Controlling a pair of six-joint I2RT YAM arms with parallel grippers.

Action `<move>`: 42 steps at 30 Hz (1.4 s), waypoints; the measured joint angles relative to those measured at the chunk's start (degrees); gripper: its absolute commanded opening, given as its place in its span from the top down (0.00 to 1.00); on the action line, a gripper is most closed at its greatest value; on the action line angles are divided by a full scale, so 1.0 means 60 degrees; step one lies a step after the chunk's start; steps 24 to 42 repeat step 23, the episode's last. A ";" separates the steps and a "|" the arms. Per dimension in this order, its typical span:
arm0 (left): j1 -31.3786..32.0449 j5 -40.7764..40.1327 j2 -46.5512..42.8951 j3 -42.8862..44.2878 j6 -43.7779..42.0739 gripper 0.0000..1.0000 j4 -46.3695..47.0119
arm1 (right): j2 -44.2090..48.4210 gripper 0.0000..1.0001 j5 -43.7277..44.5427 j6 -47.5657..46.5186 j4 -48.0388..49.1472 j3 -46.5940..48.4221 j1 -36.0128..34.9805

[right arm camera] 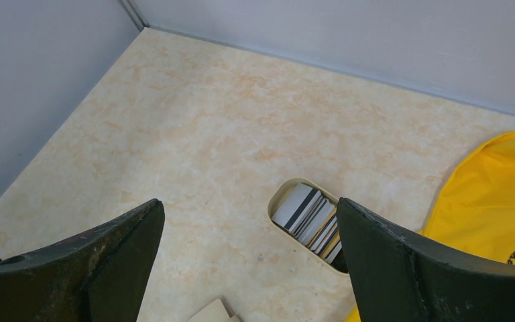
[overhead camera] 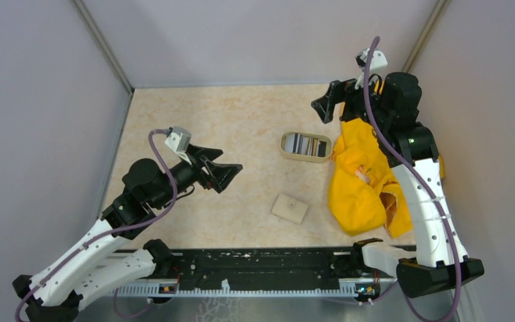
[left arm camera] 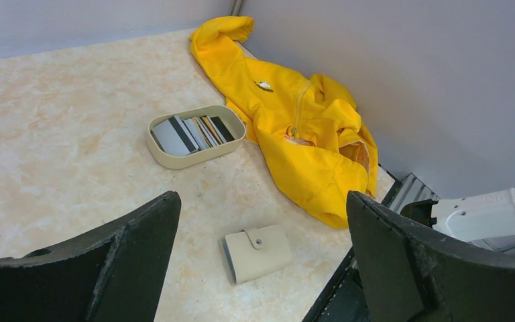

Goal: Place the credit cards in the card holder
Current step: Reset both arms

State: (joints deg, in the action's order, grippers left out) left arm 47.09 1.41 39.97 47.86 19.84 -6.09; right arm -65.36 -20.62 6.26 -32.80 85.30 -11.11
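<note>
One card holder [overhead camera: 290, 208] lay on the desk [overhead camera: 194, 121]. There was one oval dish [left arm camera: 194, 157] farther back, and it held several credit cards [left arm camera: 191, 133] (fanned and overlapping, so no exact count could be made, though more than four showed). One yellow garment [overhead camera: 359, 181] was heaped at the right. There were two grippers, the left gripper [left arm camera: 261, 201] and the right gripper [right arm camera: 248, 204].

Striped grey-white-dark credit cards [left arm camera: 193, 133], tan card holder [left arm camera: 259, 252], yellow cloth [left arm camera: 300, 134]
</note>
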 measured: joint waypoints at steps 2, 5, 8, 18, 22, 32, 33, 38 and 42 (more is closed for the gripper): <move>0.0000 -0.0022 0.0000 -0.0004 -0.0004 0.01 0.0004 | 0.0000 0.02 0.0000 0.0000 0.0000 0.0000 0.0004; 0.0000 -0.0051 0.0000 -0.0029 -0.0004 0.01 0.0007 | 0.0000 0.02 0.0000 0.0007 0.0029 -0.0011 0.0007; 0.0000 -0.0066 0.0011 -0.0106 -0.0004 0.01 0.0007 | 0.0000 0.02 -0.0004 0.0040 0.0029 -0.0025 0.0011; 0.0000 -0.0073 0.0025 -0.0219 -0.0025 0.01 0.0007 | 0.0000 0.02 0.0000 0.0080 0.0033 -0.0033 0.0091; 0.0000 -0.0076 0.0022 -0.0295 -0.0033 0.01 0.0007 | 0.0000 0.02 -0.0004 0.0113 0.0062 -0.0095 0.0120; 0.0000 -0.0073 0.0022 -0.0310 -0.0033 0.01 0.0004 | 0.0000 0.02 0.0000 0.0138 0.0095 -0.0142 0.0138; 0.0000 -0.0073 0.0022 -0.0310 -0.0033 0.01 0.0004 | 0.0000 0.02 0.0000 0.0138 0.0095 -0.0142 0.0138; 0.0000 -0.0073 0.0022 -0.0310 -0.0033 0.01 0.0004 | 0.0000 0.02 0.0000 0.0138 0.0095 -0.0142 0.0138; 0.0000 -0.0073 0.0022 -0.0310 -0.0033 0.01 0.0004 | 0.0000 0.02 0.0000 0.0138 0.0095 -0.0142 0.0138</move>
